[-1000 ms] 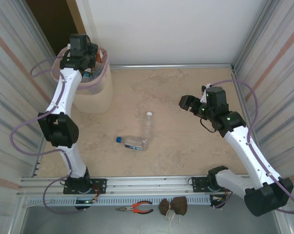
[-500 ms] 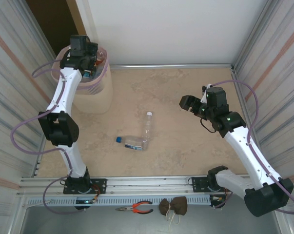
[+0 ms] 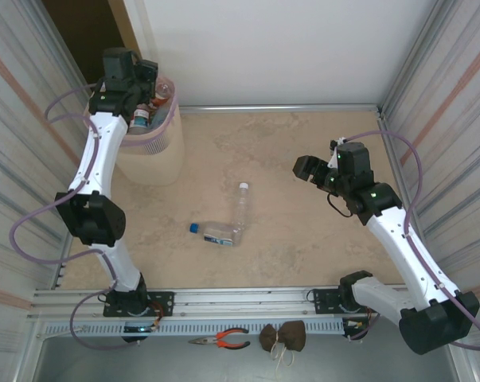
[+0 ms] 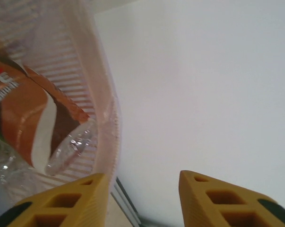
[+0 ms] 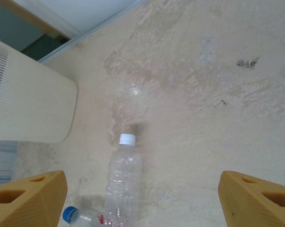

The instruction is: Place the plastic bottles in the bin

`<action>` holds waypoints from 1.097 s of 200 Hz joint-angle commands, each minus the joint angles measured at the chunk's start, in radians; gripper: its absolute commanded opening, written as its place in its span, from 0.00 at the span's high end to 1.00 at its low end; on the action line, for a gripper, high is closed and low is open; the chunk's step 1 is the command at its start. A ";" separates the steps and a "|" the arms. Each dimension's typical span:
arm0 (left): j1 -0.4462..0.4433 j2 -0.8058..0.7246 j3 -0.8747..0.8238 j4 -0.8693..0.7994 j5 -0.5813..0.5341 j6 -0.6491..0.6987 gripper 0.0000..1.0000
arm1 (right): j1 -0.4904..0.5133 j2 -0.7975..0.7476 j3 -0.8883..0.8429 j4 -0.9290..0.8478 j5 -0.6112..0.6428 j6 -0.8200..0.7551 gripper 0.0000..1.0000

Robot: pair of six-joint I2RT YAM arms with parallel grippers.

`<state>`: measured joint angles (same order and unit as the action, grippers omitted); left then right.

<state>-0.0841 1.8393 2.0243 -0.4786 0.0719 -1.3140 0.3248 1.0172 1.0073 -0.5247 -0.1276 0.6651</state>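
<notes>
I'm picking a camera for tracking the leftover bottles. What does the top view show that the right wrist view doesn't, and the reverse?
The top view adds the left gripper at the rim of the bin, bottles inside it, and pliers at the near edge. The right wrist view adds the right gripper with its yellow fingers spread, and a dark smudge on the table. Both share the white-capped bottle, the blue-capped bottle by its base, and the bin's side.
</notes>
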 commanded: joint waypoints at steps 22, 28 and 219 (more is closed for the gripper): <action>0.010 0.075 0.095 0.042 0.098 0.047 0.78 | -0.002 -0.023 -0.016 -0.009 0.010 0.002 0.18; 0.011 0.092 0.105 0.040 0.105 0.045 0.81 | -0.003 -0.023 -0.016 -0.011 0.012 0.002 0.18; 0.117 0.053 -0.202 0.075 0.144 0.087 0.89 | -0.004 -0.023 -0.019 -0.018 0.017 0.001 0.18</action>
<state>0.0139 1.9182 1.8130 -0.3683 0.1993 -1.2758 0.3248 1.0126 0.9897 -0.5262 -0.1204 0.6651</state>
